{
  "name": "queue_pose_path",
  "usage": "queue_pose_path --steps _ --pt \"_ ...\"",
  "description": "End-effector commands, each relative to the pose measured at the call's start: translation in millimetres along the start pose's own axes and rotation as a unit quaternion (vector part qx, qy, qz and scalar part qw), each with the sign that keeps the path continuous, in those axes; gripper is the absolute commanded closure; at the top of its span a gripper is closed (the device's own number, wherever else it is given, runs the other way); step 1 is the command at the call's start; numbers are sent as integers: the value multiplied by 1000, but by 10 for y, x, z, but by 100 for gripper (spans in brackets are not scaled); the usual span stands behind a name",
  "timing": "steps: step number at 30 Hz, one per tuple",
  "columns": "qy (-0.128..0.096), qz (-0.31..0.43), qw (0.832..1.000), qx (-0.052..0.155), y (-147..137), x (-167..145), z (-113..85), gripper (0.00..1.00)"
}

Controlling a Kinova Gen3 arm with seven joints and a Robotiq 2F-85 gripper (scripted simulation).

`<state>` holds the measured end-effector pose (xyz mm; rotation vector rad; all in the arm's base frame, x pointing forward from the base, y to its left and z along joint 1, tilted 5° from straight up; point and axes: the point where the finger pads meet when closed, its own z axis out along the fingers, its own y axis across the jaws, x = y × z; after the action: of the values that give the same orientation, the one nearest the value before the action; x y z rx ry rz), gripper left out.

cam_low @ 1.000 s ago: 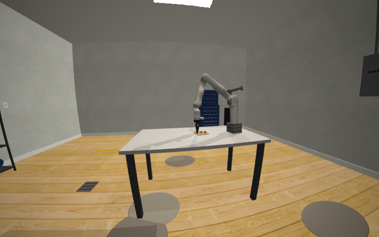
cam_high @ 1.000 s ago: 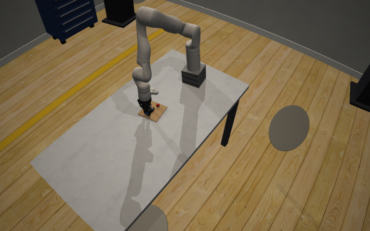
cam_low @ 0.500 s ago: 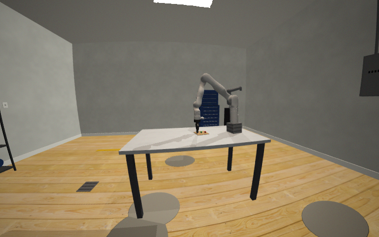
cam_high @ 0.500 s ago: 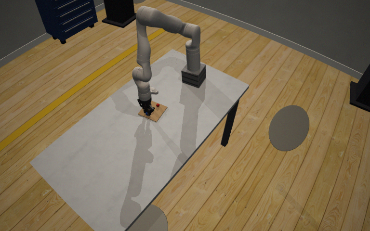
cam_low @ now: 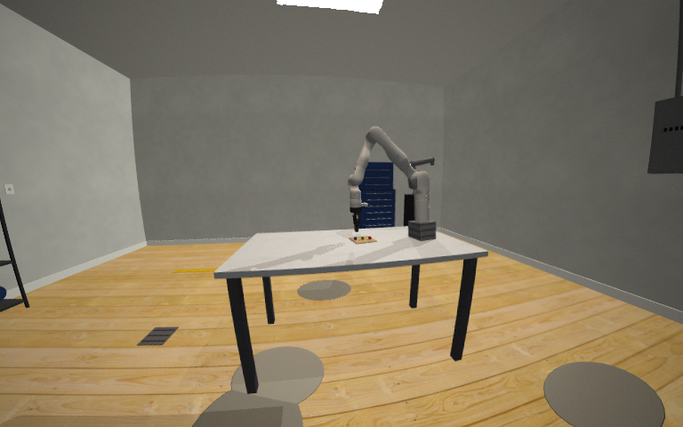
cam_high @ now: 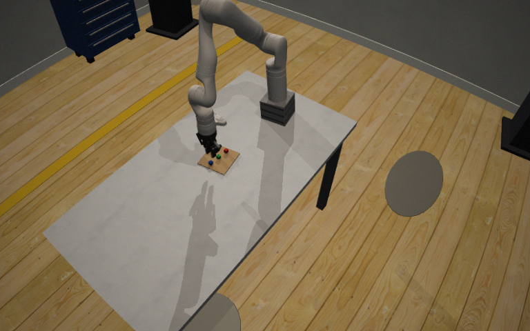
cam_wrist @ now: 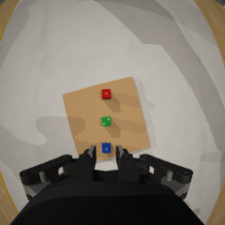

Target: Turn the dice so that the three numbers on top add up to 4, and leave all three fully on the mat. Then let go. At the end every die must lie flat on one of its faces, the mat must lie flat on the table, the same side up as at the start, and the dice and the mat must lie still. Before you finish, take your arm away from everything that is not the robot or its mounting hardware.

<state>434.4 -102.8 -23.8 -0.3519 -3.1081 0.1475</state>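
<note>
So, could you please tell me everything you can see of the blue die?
The blue die is a small, solid-looking cube with white pips; its top face seems to show a single pip, though it is too small to be sure. It lies flat on the tan mat, near the edge closest to the wrist camera, in line with the green and red dice. The tool is open above it, a finger on either side, with a gap showing between each finger and the die.

The gripper (cam_wrist: 106, 157) hangs parted above the blue die (cam_wrist: 106, 148), touching nothing. Green die (cam_wrist: 106, 121) and red die (cam_wrist: 106, 94) stand well apart beyond; gaps between them lie open
</note>
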Motion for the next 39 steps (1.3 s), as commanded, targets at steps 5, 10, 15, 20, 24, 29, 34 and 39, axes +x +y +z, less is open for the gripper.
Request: queue_pose_path --steps 5,10,15,20,24,29,34,39 --pt "-12 1 1000 -2 3 -68 -335 69" --pt "-12 1 1000 -2 3 -67 -383 69" --pt "-12 1 1000 -2 3 -67 -383 0" --pt "-12 1 1000 -2 3 -67 -383 0" --pt "-12 1 1000 -2 3 -67 -383 0" --pt "-12 1 1000 -2 3 -67 -383 0" --pt "-12 1 1000 -2 3 -67 -383 0" --pt "-12 1 1000 -2 3 -66 -435 0"
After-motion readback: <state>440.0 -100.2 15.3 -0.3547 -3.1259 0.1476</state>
